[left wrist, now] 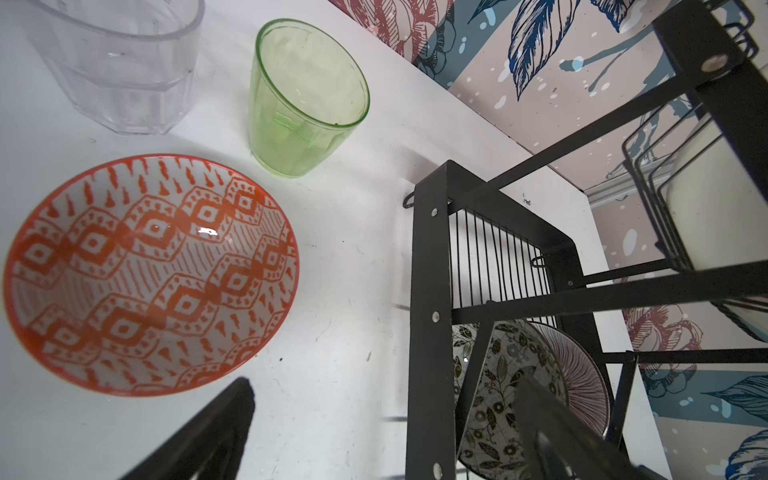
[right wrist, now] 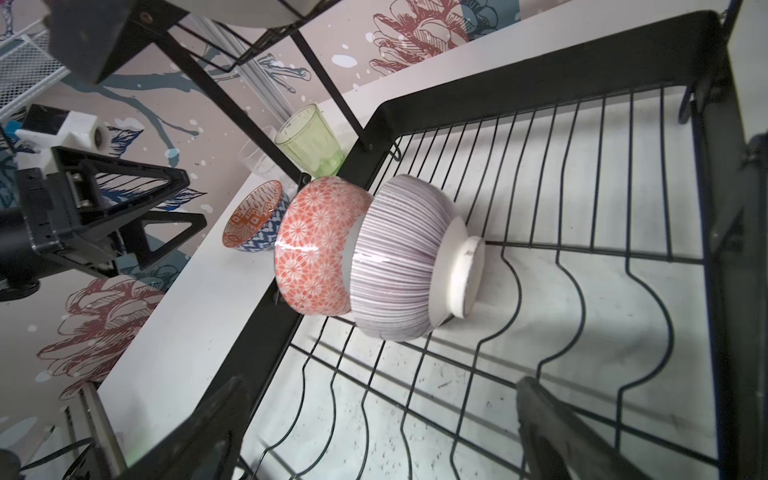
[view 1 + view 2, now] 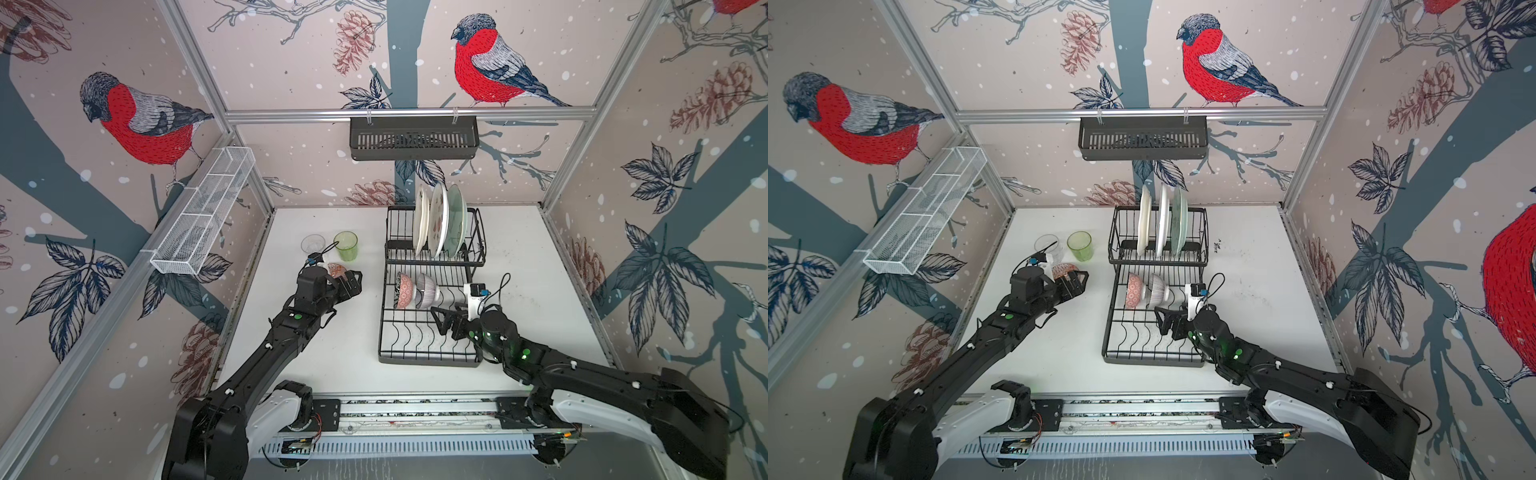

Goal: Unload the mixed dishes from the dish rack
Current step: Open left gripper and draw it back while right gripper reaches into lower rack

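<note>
The black dish rack [image 3: 428, 360] [image 3: 1150, 360] holds three upright plates [image 3: 439, 220] on its raised section. A pink bowl [image 2: 320, 245] and a striped bowl [image 2: 399, 257] lean on edge in its flat tray. My right gripper [image 3: 440, 320] [image 2: 380, 428] hovers open over the tray, just in front of the striped bowl, holding nothing. On the table to the left of the rack stand a clear tumbler [image 3: 312, 243], a green tumbler [image 3: 346, 246] [image 1: 307, 99] and an orange-patterned bowl [image 1: 151, 274]. My left gripper [image 3: 353, 282] [image 1: 382, 432] is open and empty beside that bowl.
A black slotted basket [image 3: 413, 139] hangs on the back wall above the rack. A long white mesh basket [image 3: 203, 216] is fixed along the left wall. Bare white tabletop [image 3: 540, 270] lies to the right of the rack.
</note>
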`<action>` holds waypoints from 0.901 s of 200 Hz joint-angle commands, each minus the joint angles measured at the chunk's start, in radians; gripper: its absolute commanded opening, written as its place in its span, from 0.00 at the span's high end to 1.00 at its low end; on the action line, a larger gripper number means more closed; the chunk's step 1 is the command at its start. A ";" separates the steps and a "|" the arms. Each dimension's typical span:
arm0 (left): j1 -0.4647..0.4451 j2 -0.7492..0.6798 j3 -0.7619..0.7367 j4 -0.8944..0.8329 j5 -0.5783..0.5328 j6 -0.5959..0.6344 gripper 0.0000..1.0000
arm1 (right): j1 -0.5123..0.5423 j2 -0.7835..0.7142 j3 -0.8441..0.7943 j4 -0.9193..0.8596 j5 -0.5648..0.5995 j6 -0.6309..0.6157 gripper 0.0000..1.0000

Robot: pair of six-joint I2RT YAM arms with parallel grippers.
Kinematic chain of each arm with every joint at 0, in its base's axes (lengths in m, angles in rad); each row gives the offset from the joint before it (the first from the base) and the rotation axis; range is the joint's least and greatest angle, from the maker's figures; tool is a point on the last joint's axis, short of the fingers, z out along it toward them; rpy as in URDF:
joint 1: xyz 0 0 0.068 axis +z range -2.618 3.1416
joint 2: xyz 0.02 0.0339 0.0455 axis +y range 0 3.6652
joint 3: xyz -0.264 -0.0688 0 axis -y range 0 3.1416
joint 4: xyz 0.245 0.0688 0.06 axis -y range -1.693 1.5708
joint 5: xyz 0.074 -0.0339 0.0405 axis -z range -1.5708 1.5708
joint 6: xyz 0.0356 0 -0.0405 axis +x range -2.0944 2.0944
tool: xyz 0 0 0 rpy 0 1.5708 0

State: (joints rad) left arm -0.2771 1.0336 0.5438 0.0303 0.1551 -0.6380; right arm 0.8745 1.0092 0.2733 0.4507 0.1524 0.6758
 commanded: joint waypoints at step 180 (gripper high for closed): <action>-0.006 -0.014 -0.100 0.181 0.073 0.026 0.03 | -0.041 0.384 0.226 -0.003 -0.153 -0.009 0.04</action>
State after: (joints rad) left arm -0.2832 1.0218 0.4519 0.1562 0.2134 -0.6178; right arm 0.8307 1.3727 0.4816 0.4351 -0.0021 0.6590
